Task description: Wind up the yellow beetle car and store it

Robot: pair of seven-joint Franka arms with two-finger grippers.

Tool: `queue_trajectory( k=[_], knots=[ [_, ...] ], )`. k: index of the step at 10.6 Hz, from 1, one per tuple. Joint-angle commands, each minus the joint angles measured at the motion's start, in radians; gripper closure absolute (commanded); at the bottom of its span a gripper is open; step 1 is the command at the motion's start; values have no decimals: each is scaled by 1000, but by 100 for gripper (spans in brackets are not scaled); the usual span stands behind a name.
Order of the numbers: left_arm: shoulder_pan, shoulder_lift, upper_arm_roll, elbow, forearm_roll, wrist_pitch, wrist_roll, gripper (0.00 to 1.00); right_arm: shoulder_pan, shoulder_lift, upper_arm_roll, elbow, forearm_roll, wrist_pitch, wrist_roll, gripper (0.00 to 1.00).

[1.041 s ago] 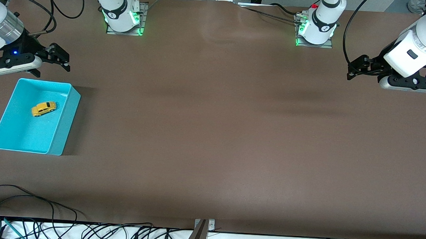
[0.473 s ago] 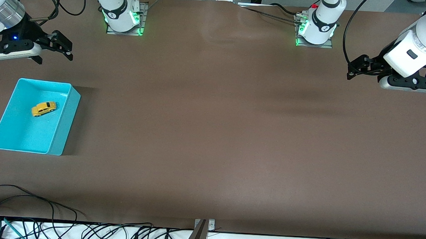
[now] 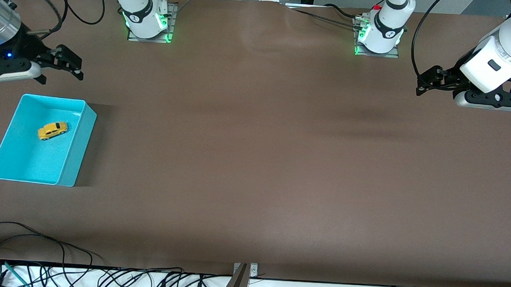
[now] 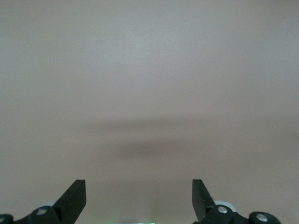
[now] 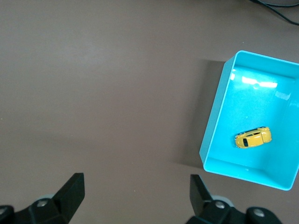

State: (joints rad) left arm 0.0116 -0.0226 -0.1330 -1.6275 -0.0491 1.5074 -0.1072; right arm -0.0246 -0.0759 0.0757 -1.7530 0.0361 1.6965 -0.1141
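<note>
Already the yellow beetle car (image 3: 52, 130) is sitting on its wheels inside the turquoise bin (image 3: 79, 148), toward the bin's end farther from the front camera, at the right arm's end of the brown surface (image 3: 254, 160). So the storing part is looking finished; whether the car was wound cannot be told from here.

The right gripper (image 3: 58, 68) is hanging over bare surface just clear of the bin's farther rim, jaws spread wide and holding nothing. The left gripper (image 3: 430, 82) is waiting over the left arm's end of the surface, jaws likewise wide and empty.

Little is looking likely to go wrong now. If the spring is still carrying tension, the car might be rolling into a bin wall, though the walls look tall enough to be keeping it in. A careless sweep of the right arm low over the bin could be nudging its rim and shifting it.

Compared with a second ago, the right gripper is pulling away from the bin, toward the surface's edge, while car, bin and left arm are staying put.
</note>
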Motion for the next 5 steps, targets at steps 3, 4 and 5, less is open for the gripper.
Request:
queue_trajectory(
  k=[3, 4, 5],
  knots=[
    [-2, 9, 0, 26, 8, -23, -6, 0, 18, 22, -7, 50, -51, -52, 56, 0],
    [-2, 9, 1, 26, 8, -23, -6, 0, 20, 21, -5, 52, -71, -58, 69, 0],
    [-2, 9, 0, 26, 8, -23, -6, 0, 20, 22, -5, 55, -77, -72, 86, 0]
  ],
)
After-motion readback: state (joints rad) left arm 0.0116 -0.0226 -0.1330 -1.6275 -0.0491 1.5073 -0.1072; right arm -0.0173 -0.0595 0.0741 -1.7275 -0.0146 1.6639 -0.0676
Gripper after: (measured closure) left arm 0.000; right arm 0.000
